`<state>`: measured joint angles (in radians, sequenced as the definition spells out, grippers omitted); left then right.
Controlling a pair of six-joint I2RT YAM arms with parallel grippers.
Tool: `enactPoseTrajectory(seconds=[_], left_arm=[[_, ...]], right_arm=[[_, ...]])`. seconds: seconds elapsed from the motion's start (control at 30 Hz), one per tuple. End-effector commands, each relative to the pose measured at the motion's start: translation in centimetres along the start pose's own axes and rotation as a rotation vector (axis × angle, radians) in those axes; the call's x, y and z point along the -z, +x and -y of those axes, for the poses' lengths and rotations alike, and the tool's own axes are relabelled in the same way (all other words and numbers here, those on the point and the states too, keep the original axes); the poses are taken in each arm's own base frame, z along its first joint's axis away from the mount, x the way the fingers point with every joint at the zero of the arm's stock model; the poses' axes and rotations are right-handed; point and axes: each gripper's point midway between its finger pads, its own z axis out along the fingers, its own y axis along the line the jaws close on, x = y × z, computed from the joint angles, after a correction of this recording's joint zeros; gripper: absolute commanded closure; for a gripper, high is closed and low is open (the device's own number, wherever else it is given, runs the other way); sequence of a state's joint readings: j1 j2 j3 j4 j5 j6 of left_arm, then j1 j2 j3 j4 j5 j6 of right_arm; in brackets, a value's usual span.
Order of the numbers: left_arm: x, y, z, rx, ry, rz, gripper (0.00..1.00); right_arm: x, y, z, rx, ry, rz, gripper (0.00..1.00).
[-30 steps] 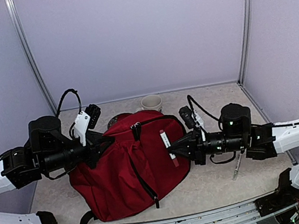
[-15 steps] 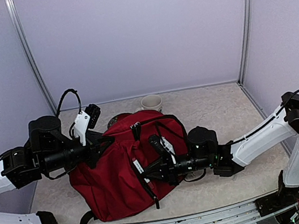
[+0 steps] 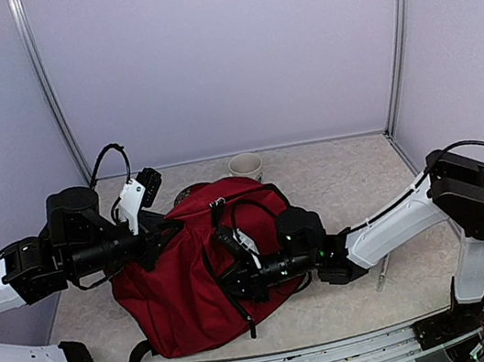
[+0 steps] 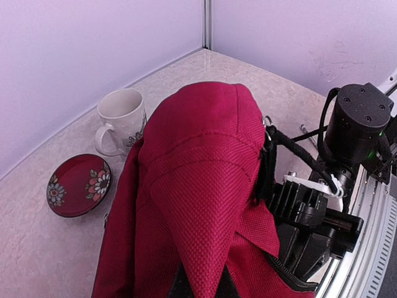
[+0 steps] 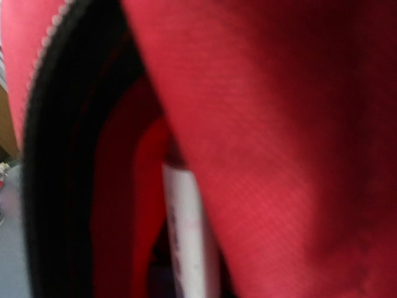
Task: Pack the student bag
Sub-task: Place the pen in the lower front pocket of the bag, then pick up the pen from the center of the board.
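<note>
The student bag [image 3: 181, 289] is a big dark-red backpack lying in the middle of the table. My left gripper [image 3: 166, 235] is shut on a pinch of its fabric at the upper left, and the cloth [image 4: 205, 186] rises from the jaws in a taut cone. My right gripper [image 3: 234, 283] reaches in from the right, its tips inside the bag's black-zippered opening [image 5: 43, 161]. In the right wrist view a white marker [image 5: 186, 242] stands between the jaws, with red fabric [image 5: 279, 124] all round it. The fingers themselves are hidden and the view is blurred.
A white mug [image 3: 245, 165] stands behind the bag near the back wall. A red flowered saucer [image 4: 79, 185] lies beside the mug [image 4: 121, 118]. A thin pen-like thing [image 3: 384, 273] lies on the table at the right. The right arm's wrist [image 4: 350, 136] sits close against the bag.
My right arm has swung left across the bag, carrying the white marker from above the bag's right side into the opening. The left arm and its grip have not moved.
</note>
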<state>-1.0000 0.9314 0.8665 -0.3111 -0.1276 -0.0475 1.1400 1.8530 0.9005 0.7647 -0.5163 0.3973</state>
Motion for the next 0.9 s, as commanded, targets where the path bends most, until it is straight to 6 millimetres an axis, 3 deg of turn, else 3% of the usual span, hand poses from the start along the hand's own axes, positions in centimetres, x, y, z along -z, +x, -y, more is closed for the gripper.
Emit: enactPoseTrajectory(seconds=[0.0, 0.07, 0.23, 0.33, 0.4, 0.5, 0.57, 0.6, 0.63, 0.7, 0.77, 0.87], left_arm=[[1.5, -5.0, -0.2, 0.029, 0.001, 0.186, 1.00], [1.6, -5.1, -0.2, 0.026, -0.002, 0.187, 1.00], [1.6, -4.9, -0.4, 0.024, -0.010, 0.182, 1.00], [1.5, -4.9, -0.4, 0.022, -0.009, 0.181, 1.00], [1.5, -4.9, -0.4, 0.021, -0.009, 0.181, 1.00], [1.6, -5.0, -0.4, 0.022, -0.011, 0.183, 1.00], [1.7, -4.9, -0.4, 0.022, -0.011, 0.183, 1.00], [1.6, -4.9, -0.5, 0.023, -0.014, 0.181, 1.00], [1.6, -4.8, -0.5, 0.023, -0.016, 0.178, 1.00], [1.6, -4.6, -0.6, 0.026, -0.020, 0.172, 1.00], [1.5, -4.5, -0.5, 0.024, -0.018, 0.169, 1.00], [1.2, -4.4, -0.3, 0.014, -0.008, 0.169, 1.00]], right_arm=[[0.5, -0.3, 0.4, 0.030, 0.100, -0.041, 0.81], [1.7, -1.0, 0.7, 0.042, 0.162, -0.034, 0.72], [3.9, -0.6, 1.5, 0.058, 0.323, -0.125, 0.48], [5.6, -0.1, 1.6, 0.059, 0.395, -0.219, 0.45], [7.2, -1.1, 1.9, 0.072, 0.471, -0.239, 0.44], [11.9, -3.4, 3.5, 0.068, 0.718, -0.208, 0.41], [17.6, -4.2, 5.9, -0.023, 1.019, -0.167, 0.36], [20.9, -3.7, 7.1, -0.132, 1.188, -0.147, 0.35], [24.5, -1.7, 7.8, -0.246, 1.361, -0.174, 0.35], [29.2, 2.1, 7.5, -0.410, 1.569, -0.246, 0.29], [31.3, 6.1, 7.0, -0.504, 1.643, -0.338, 0.19], [32.4, 11.5, 7.3, -0.636, 1.622, -0.477, 0.07]])
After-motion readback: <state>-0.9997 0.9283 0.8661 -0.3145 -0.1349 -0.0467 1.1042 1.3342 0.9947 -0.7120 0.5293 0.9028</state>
